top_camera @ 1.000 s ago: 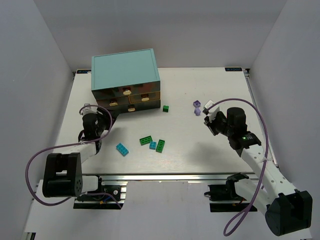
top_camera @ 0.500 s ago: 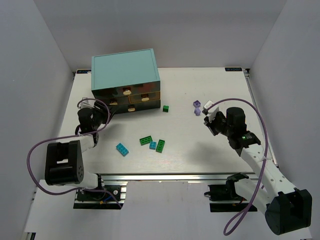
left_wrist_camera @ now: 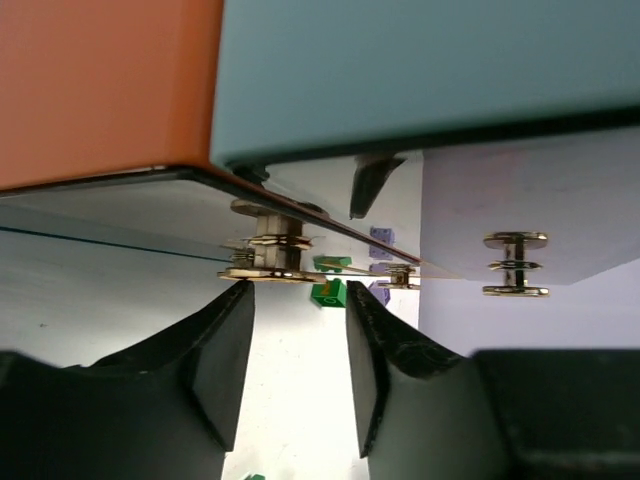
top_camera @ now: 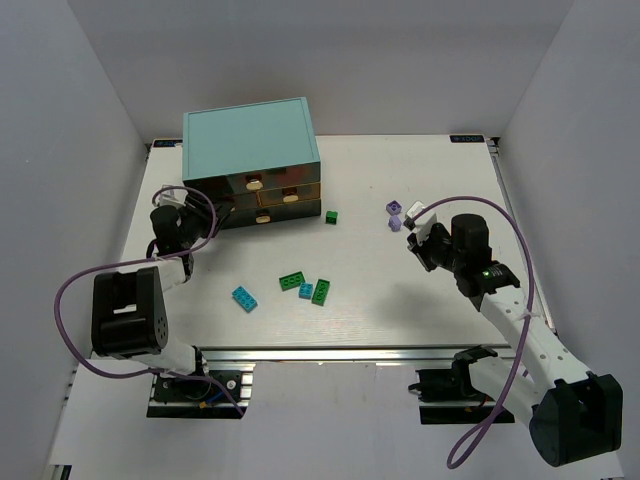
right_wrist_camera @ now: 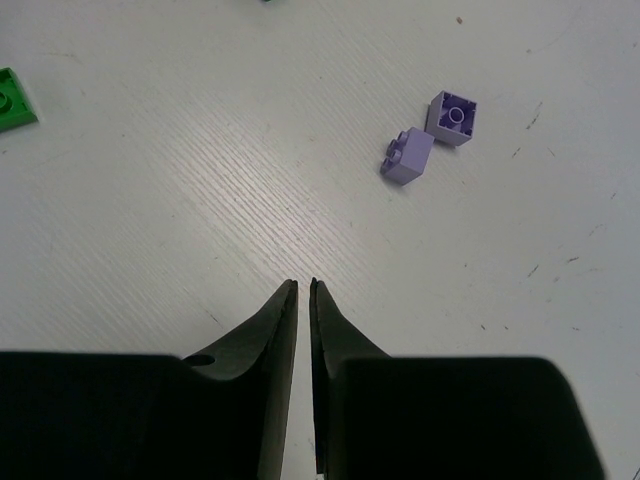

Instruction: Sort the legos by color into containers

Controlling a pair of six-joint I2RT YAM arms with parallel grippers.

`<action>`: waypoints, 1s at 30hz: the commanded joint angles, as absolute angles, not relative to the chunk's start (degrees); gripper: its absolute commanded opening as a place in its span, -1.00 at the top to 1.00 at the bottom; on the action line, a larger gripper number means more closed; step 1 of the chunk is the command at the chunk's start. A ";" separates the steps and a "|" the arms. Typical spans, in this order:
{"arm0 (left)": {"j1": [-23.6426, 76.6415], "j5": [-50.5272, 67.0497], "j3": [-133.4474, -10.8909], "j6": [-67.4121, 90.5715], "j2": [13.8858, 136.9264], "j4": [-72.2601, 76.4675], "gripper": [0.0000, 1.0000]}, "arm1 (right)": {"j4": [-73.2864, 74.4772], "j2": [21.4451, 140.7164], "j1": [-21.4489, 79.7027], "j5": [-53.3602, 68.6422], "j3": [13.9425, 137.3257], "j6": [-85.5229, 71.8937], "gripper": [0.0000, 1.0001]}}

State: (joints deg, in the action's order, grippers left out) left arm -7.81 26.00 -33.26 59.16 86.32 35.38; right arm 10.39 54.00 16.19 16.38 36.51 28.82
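We start at the left gripper (left_wrist_camera: 298,300). Its jaws are spread with nothing between the pads, and a cream knob (left_wrist_camera: 268,250) sits just beyond the tips, a touch left of the gap's centre. A second knob (left_wrist_camera: 515,265) stands farther off to the right of those jaws. From above we see this gripper at the front left corner of the teal cabinet (top_camera: 250,140), level with the containers (top_camera: 262,195); no drawer looks pulled out.

Over at the right gripper (right_wrist_camera: 303,285), the jaws are pressed almost together, only a thin slit showing, and they pinch nothing. They hover over bare table (right_wrist_camera: 150,250). Ahead and to the right of the tips lie two lavender legos (right_wrist_camera: 407,158), nearly touching each other. A green piece (right_wrist_camera: 15,100) sits far off to the left.

The rest of the legos (top_camera: 306,291), green and cyan, lie loose in mid-table, well apart from both sets of jaws.

We judge the step to be opening a drawer, with sorting barely begun. The next move calls for easing the left jaws forward until the knob sits squarely between the pads, then clamping and pulling straight out so the grip doesn't slip off.
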 commanded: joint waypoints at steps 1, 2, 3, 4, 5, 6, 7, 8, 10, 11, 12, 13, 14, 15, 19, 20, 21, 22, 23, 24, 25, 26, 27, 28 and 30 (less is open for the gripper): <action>-8.44 27.60 -35.16 58.54 86.75 35.59 -0.02 | 9.58 54.05 16.08 15.82 37.00 29.27 0.69; -8.44 27.60 -35.16 58.54 86.84 35.60 0.00 | 9.41 54.23 16.08 15.82 37.00 29.18 0.69; -8.44 27.68 -35.24 58.54 86.92 35.60 0.03 | 9.49 54.23 16.08 15.73 37.00 29.18 0.69; -8.44 27.69 -35.33 58.45 87.10 35.60 0.03 | 9.49 54.32 16.17 15.73 37.00 29.27 0.69; -8.44 27.77 -35.42 58.36 87.36 35.51 0.03 | 9.41 54.23 16.17 15.82 37.00 29.27 0.69; -8.44 27.86 -35.59 58.27 87.62 35.42 0.04 | 9.49 54.23 16.17 15.82 37.00 29.27 0.69; -8.96 27.95 -35.68 58.10 87.71 35.07 0.01 | 9.58 54.23 16.17 15.82 37.00 29.27 0.69; -8.96 28.04 -36.12 57.83 87.80 34.89 -0.03 | 9.58 54.23 16.08 15.82 37.00 29.35 0.69; -8.96 27.86 -36.47 57.66 88.15 34.28 -0.15 | 9.49 54.32 16.08 15.73 37.00 29.27 0.69; -8.96 27.86 -36.56 57.48 88.24 34.10 -0.16 | 9.58 54.23 16.08 15.73 37.00 29.27 0.69; -8.96 27.77 -36.91 57.39 88.42 33.93 -0.18 | 9.41 54.23 16.08 15.73 37.00 29.27 0.69; -8.96 27.69 -37.00 57.22 88.42 33.40 -0.19 | 9.58 54.23 16.08 15.73 37.00 29.27 0.69; -8.96 27.42 -37.26 57.04 88.59 33.14 -0.19 | 9.58 54.32 16.26 15.73 37.00 29.35 0.69; -8.96 27.33 -37.70 56.95 88.59 32.96 -0.20 | 9.58 54.32 16.17 15.73 37.00 29.27 0.69; -8.96 27.33 -38.41 56.95 89.30 32.96 -0.16 | 9.58 54.14 15.91 15.73 37.00 29.27 0.69; -8.96 27.33 -38.41 57.13 89.47 32.87 -0.12 | 9.58 54.14 16.00 15.73 37.00 29.27 0.69; -8.96 27.33 -38.50 57.04 89.56 32.96 -0.11 | 9.58 54.14 15.91 15.73 36.91 29.27 0.69; -8.96 27.16 -38.58 57.04 89.82 32.96 -0.06 | 9.49 54.14 16.00 15.73 37.00 29.35 0.69; -8.96 27.07 -38.67 57.13 90.00 33.13 -0.04 | 9.41 54.14 15.65 15.73 37.00 29.36 0.69; -8.96 27.07 -38.67 57.04 90.17 33.22 -0.02 | 9.58 54.14 15.91 15.73 37.00 29.27 0.69; -8.96 27.07 -38.76 57.13 90.35 33.31 0.01 | 9.49 54.14 15.82 15.73 37.00 29.35 0.69; -8.96 27.16 -38.85 57.13 90.53 33.57 0.04 | 9.58 54.14 15.91 15.73 37.00 29.27 0.69; -8.96 27.16 -38.85 57.22 90.61 33.84 0.09 | 9.58 54.14 15.91 15.73 37.00 29.27 0.69; -8.96 27.33 -38.93 57.13 90.79 33.92 0.12 | 9.58 54.14 16.00 15.73 37.00 29.35 0.69; -8.96 27.42 -39.02 57.13 91.14 34.19 0.21 | 9.58 54.14 16.00 15.82 37.00 29.27 0.69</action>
